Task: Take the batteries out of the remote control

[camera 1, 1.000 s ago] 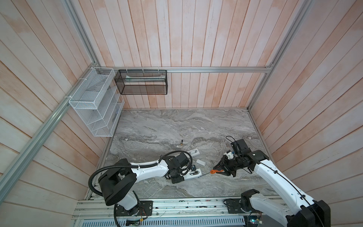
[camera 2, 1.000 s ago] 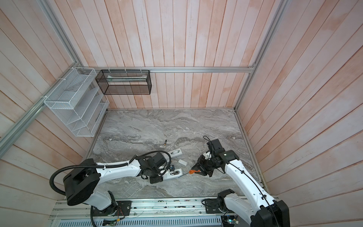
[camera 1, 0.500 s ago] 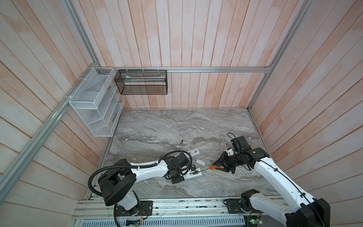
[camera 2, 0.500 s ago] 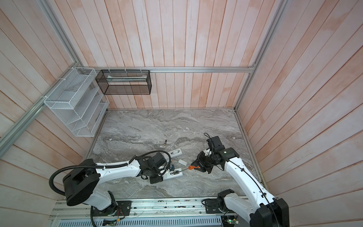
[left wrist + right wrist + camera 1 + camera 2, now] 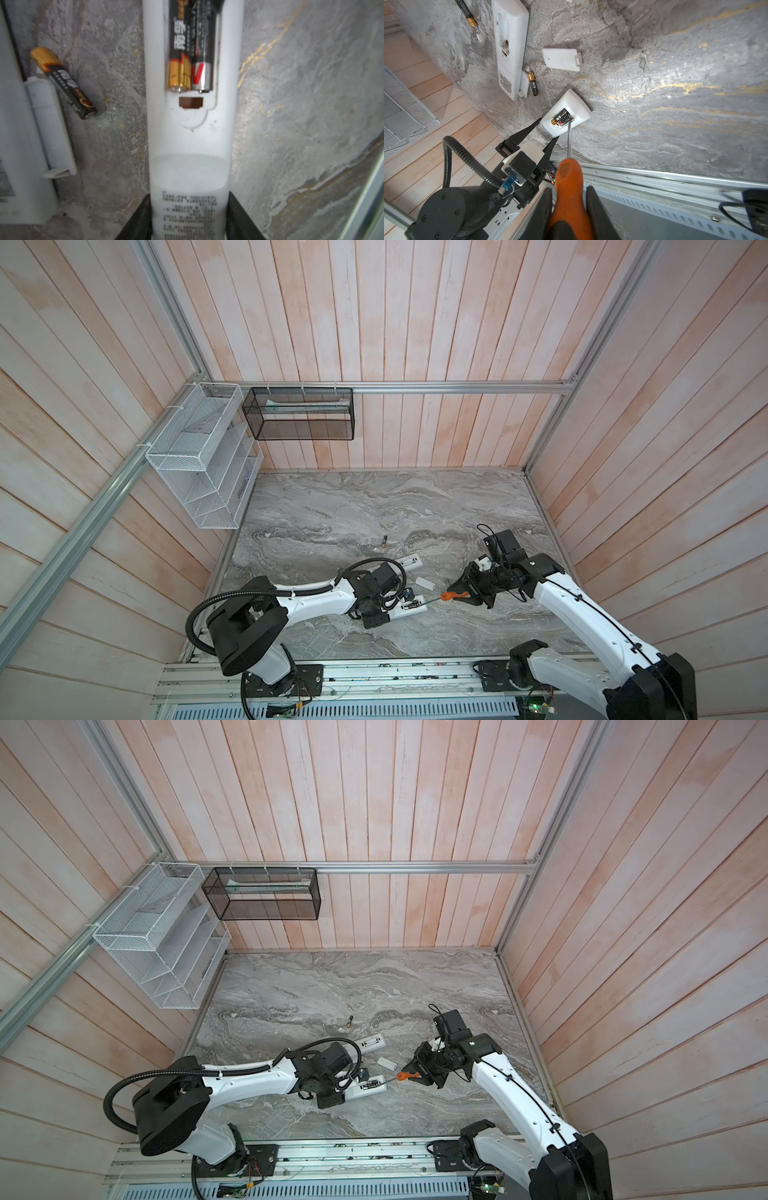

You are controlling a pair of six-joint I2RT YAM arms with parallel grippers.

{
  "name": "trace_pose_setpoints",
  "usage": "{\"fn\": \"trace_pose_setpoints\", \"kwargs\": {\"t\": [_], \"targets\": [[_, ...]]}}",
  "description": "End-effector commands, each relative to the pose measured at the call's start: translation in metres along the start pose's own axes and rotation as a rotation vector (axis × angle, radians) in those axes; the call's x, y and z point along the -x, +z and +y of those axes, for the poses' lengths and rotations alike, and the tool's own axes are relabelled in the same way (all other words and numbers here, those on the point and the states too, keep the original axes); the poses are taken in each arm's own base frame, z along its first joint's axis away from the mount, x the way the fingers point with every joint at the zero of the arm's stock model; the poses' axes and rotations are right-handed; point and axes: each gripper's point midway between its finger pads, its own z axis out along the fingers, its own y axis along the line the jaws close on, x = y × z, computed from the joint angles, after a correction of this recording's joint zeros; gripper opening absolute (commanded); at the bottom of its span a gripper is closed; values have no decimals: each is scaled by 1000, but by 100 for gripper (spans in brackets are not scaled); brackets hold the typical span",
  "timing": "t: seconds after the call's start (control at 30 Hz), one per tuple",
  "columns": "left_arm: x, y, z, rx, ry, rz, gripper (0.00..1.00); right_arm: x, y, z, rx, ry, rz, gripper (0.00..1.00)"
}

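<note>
My left gripper [image 5: 190, 218] is shut on the lower end of a white remote control [image 5: 190, 145], which lies back up on the table in both top views [image 5: 409, 608] [image 5: 368, 1090]. Its bay is open, with two batteries [image 5: 190, 62] side by side inside. My right gripper [image 5: 569, 207] is shut on an orange-handled screwdriver [image 5: 568, 176]. The screwdriver's tip touches the batteries in the bay [image 5: 561, 119]. One loose battery [image 5: 62, 83] lies beside the remote. Another battery [image 5: 385, 542] lies farther back on the table.
A second white remote [image 5: 409, 562] with an empty bay lies just behind the left gripper, a cover [image 5: 52, 133] leaning on it. A loose battery cover [image 5: 424, 582] lies between the arms. Wire baskets [image 5: 199, 460] hang on the left wall. The table's front rail [image 5: 654, 176] is close.
My right gripper and the screwdriver have shifted slightly toward the back of the table, the tip staying at the remote's bay. The left arm and the remote have not moved.
</note>
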Motion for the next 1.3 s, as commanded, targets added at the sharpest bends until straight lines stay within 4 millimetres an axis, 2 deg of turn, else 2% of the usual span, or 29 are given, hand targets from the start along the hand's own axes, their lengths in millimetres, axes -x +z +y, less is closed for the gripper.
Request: {"fn": "trace_pose_setpoints", "kwargs": {"t": [0.0, 0.3, 0.53, 0.7, 0.8, 0.97, 1.1, 1.27], "targets": [[-23, 9, 41, 206, -65, 81, 8, 6, 5, -10, -42, 27, -24, 0], [-15, 2, 49, 260, -84, 79, 8, 3, 6, -28, -186, 50, 1, 0], [-6, -11, 61, 381, -147, 130, 6, 8, -3, -10, -304, 8, -31, 0], [13, -24, 61, 397, -166, 67, 6, 4, 1, 8, -367, -48, -41, 0], [29, -25, 52, 368, -145, 23, 7, -1, 11, 16, -375, -63, -49, 0], [48, -13, 19, 220, -99, -20, 7, -11, 32, 19, -338, -58, -49, 0], [50, -9, 3, 161, -95, -24, 7, -13, 37, 11, -323, -37, -66, 0], [47, -9, 2, 169, -84, -9, 7, -17, 38, 7, -331, -35, -67, 0]]}}
